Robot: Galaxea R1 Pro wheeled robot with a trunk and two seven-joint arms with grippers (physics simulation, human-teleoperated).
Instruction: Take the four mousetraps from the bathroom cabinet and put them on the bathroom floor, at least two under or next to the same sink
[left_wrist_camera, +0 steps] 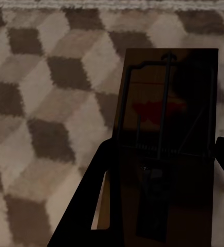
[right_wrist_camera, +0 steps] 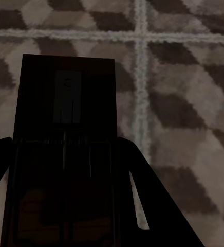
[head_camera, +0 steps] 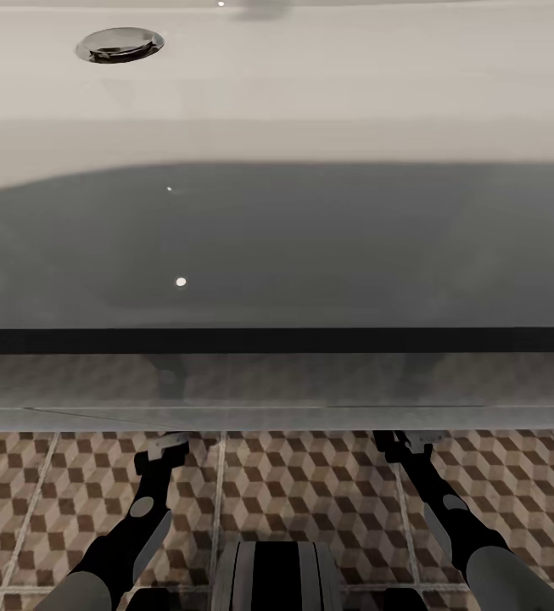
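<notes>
The robot stands hard against the sink (head_camera: 277,102), whose wide white basin and chrome drain (head_camera: 120,44) take up the upper part of the head view, with the patterned floor (head_camera: 310,501) visible below its front edge and both arms reaching forward and down beneath it. On the left, the left gripper (left_wrist_camera: 163,170) is pinched on a mousetrap (left_wrist_camera: 168,108) — the flat dark slab sits between the two dark fingers (left_wrist_camera: 84,206), its wire bar and a red patch facing the camera, hanging above the tiles rather than resting on them, as far as the left wrist view lets me judge. On the right, the right gripper (right_wrist_camera: 66,154) likewise grips a second mousetrap (right_wrist_camera: 68,98), a dark slab with a pale label, held over a crossing of grout lines (right_wrist_camera: 139,77). The main risk is that the head camera cannot follow the fingertips once they pass under the basin edge, so a release would be judged from the wrist views alone. Let go too high, a light slab could bounce, flip or skid away from the sink. Pushing lower blindly could jam a trap edge into the tiles or knock a forearm against the underside of the basin. With both arms loaded, neither can steady or retrieve a stray trap.
</notes>
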